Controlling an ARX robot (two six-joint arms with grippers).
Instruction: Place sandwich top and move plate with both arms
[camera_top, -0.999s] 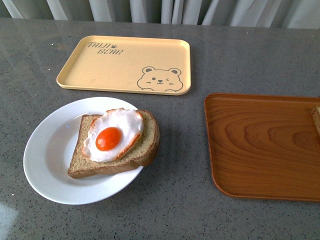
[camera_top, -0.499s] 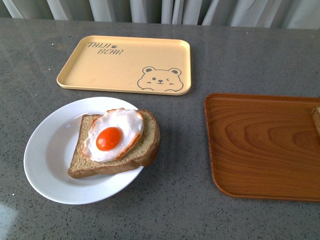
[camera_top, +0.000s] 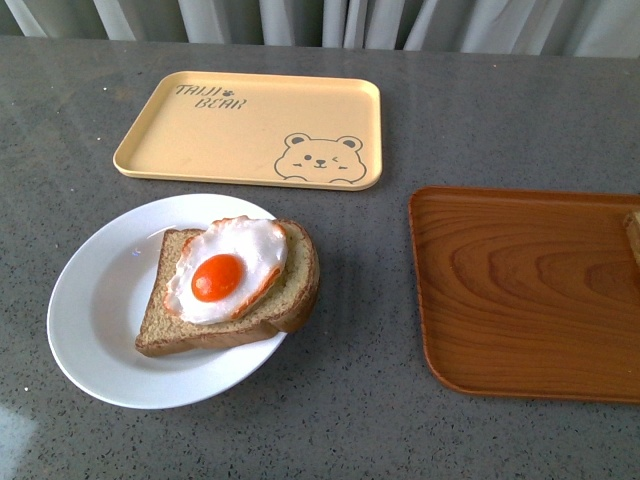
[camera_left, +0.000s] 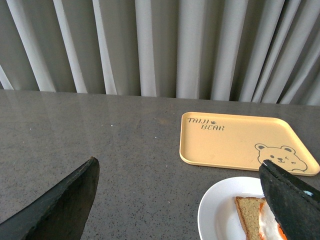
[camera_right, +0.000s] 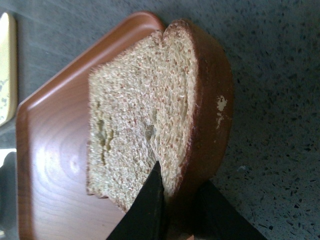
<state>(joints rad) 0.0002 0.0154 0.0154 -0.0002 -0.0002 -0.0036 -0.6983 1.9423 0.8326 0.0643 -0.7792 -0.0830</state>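
The white plate (camera_top: 95, 310) lies at the front left of the grey table and bears a brown bread slice (camera_top: 290, 290) topped with a fried egg (camera_top: 228, 268). The sandwich top (camera_right: 145, 120) fills the right wrist view. My right gripper (camera_right: 180, 197) is shut on its crust edge, over the brown wooden tray (camera_right: 50, 165). In the front view only a sliver of the sandwich top (camera_top: 633, 235) shows at the right edge. My left gripper (camera_left: 180, 192) is open and empty, with its fingers (camera_left: 60, 205) wide apart above the table, left of the plate (camera_left: 220, 210).
A yellow bear tray (camera_top: 250, 128) lies at the back, behind the plate. The brown wooden tray (camera_top: 520, 295) takes up the right side of the table. Grey curtains (camera_left: 150, 45) hang behind the table's far edge.
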